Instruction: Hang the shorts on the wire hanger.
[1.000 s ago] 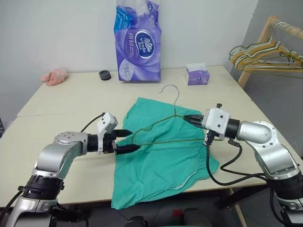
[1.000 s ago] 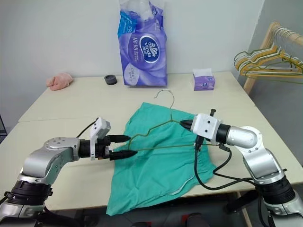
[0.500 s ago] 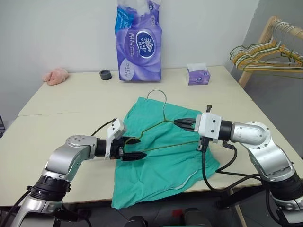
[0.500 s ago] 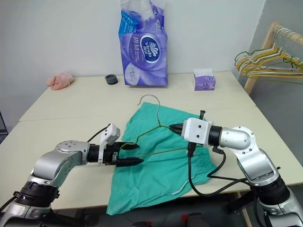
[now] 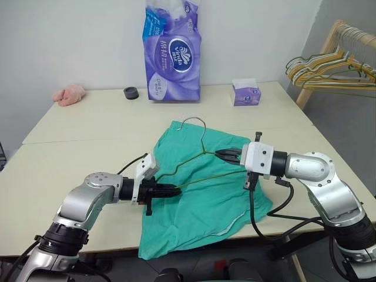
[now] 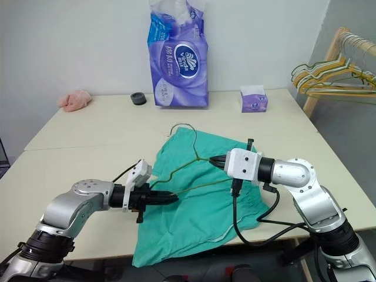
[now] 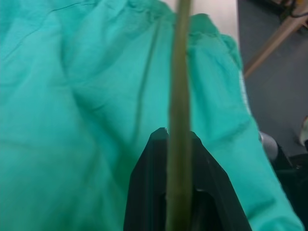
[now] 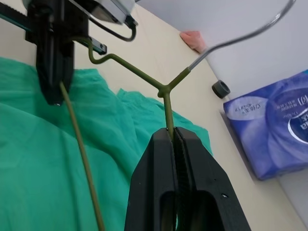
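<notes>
Teal-green soft cloth shorts (image 5: 200, 194) lie flat and creased on the pale beige worktop (image 5: 88, 126), spread from the worktop's centre toward its near edge, one leg hanging over that edge at roughly 7 o'clock; the gathered elastic waistband runs along the side toward 4 o'clock. Thin olive-gold wire hanger (image 5: 197, 161), triangular, is held just above the shorts, apart from the cloth as far as the head views show. Its long bar runs about 8 o'clock to 2 o'clock across the shorts; the curved hook (image 5: 194, 122) rises from the apex and points toward 11 o'clock, away from the robot. Left pincer (image 5: 172, 190): fingers together, clamped on the hanger's left end; the left wrist view shows the wire passing between the two black fingers (image 7: 149, 187). Right pincer (image 5: 222, 155): fingers together, clamped on the sloping wire of the hanger just below the apex, confirmed in the right wrist view (image 8: 172, 139). Far side of the worktop: tall purple plastic pack of tissue rolls (image 5: 171, 50) at 12 o'clock, small purple tissue box (image 5: 245, 93) at 1 o'clock, small black ring (image 5: 130, 93) and pink cloth lump (image 5: 67, 94) toward 10–11 o'clock. Plain white wall behind. Wooden rack with bunched green and yellow hangers (image 5: 329, 67) stands at 2 o'clock, off the worktop.
</notes>
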### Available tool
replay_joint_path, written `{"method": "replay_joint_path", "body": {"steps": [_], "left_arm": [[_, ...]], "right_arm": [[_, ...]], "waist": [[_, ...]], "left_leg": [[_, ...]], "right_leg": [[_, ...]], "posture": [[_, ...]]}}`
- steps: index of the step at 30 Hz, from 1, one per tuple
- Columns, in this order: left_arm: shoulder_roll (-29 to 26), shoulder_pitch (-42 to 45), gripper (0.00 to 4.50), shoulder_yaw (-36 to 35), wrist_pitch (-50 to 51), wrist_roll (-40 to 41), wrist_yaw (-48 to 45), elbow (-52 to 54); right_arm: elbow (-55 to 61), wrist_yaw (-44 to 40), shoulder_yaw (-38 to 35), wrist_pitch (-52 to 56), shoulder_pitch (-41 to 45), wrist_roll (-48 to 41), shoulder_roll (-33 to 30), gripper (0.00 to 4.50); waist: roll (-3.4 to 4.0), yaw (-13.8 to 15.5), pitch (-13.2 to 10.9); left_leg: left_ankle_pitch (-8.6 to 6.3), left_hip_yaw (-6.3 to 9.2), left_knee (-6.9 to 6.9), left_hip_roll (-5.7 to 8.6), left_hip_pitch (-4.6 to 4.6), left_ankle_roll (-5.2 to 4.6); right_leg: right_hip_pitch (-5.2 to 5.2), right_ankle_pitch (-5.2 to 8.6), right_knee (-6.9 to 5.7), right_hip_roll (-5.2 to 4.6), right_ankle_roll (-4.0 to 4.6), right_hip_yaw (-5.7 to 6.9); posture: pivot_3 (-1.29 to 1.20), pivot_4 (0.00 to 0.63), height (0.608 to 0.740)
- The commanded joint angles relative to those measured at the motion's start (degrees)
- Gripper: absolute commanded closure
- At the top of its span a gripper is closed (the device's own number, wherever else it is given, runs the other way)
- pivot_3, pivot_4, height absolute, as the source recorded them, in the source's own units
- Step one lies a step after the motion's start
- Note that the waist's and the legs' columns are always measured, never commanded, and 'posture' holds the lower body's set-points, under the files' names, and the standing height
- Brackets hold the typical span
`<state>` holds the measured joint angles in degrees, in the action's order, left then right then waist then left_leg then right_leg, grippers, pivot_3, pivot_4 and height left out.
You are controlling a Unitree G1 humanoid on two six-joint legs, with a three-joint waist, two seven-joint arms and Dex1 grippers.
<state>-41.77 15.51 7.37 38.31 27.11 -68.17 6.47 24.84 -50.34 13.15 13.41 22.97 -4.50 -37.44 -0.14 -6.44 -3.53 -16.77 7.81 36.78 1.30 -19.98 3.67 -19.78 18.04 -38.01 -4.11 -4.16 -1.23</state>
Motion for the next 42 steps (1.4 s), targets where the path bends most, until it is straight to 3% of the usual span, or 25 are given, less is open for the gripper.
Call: {"method": "replay_joint_path", "body": {"steps": [1, 3, 12, 19, 33, 36, 42], "left_arm": [[0.01, 0.68, 4.5, -0.99, -0.47, -0.1, 1.21, 0.55], [-0.03, 0.76, 4.5, -0.84, -1.02, -0.86, 1.61, 0.08], [-0.49, 0.24, 4.5, -0.2, -3.82, -2.98, 2.14, -0.66], [-3.12, 0.42, 4.5, 4.06, -8.42, -6.35, -2.46, 1.43], [-3.33, 3.34, 4.5, 6.67, -10.8, -8.91, -5.03, 3.75], [-3.42, 3.44, 4.5, 6.74, -10.69, -9.02, -5.38, 4.41], [-3.4, 3.18, 4.5, 6.47, -10.72, -9.04, -5.45, 4.67]], "right_arm": [[2.74, -3.14, 0.8, -0.21, -0.31, -1.72, -1.11, 4.25], [3.06, -3.95, -0.56, -0.82, -0.51, -2.6, -1.83, 3.78], [2.86, -7.34, -9.57, 8.91, -3.7, -8.18, -11.92, 0.88], [2.47, -7.98, -8.7, 19.86, -4.01, -11.27, -15.04, 0.88], [-2.29, -12.34, 4.63, 18.37, -1.41, -4.2, -15.73, 0.88], [-2.98, -13.05, 5.36, 18.28, -0.63, -3.71, -15.41, 1.45], [-2.06, -15.18, 6.2, 18.95, -0.26, -3.92, -15.22, 3.45]], "waist": [[0.0, -0.02, 0.0], [-0.01, -0.01, -0.01], [-0.15, 0.23, -0.18], [-0.12, 0.11, -0.32], [-0.19, -0.13, -0.41], [-0.17, -0.13, -0.48], [-0.22, -0.09, -0.6]], "left_leg": [[0.0, 0.0, 0.0, 0.0, 0.0, 0.0], [0.0, 0.0, 0.0, 0.0, 0.0, 0.0], [-0.01, 0.0, 0.03, 0.0, 0.0, -0.01], [-0.01, -0.05, 0.0, -0.02, 0.0, -0.02], [-0.01, -0.05, 0.03, -0.02, -0.01, -0.02], [-0.01, -0.04, 0.03, -0.02, -0.02, -0.02], [-0.01, -0.04, 0.04, -0.02, -0.02, -0.02]], "right_leg": [[0.0, 0.0, 0.0, 0.0, 0.0, 0.0], [0.0, 0.0, 0.0, 0.0, 0.0, -0.01], [0.05, 0.0, 0.02, 0.0, 0.0, 0.03], [0.03, 0.0, 0.03, 0.0, 0.0, 0.0], [0.03, 0.01, 0.03, 0.0, -0.01, 0.03], [0.03, 0.01, 0.03, 0.0, -0.01, 0.03], [0.04, 0.01, 0.03, 0.0, -0.01, 0.05]], "posture": [[-0.15, 0.027, 0.74], [-0.15, 0.03, 0.74], [-0.16, 0.034, 0.74], [-0.18, 0.038, 0.74], [-0.18, 0.035, 0.74], [-0.18, 0.037, 0.74], [-0.18, 0.037, 0.74]]}}
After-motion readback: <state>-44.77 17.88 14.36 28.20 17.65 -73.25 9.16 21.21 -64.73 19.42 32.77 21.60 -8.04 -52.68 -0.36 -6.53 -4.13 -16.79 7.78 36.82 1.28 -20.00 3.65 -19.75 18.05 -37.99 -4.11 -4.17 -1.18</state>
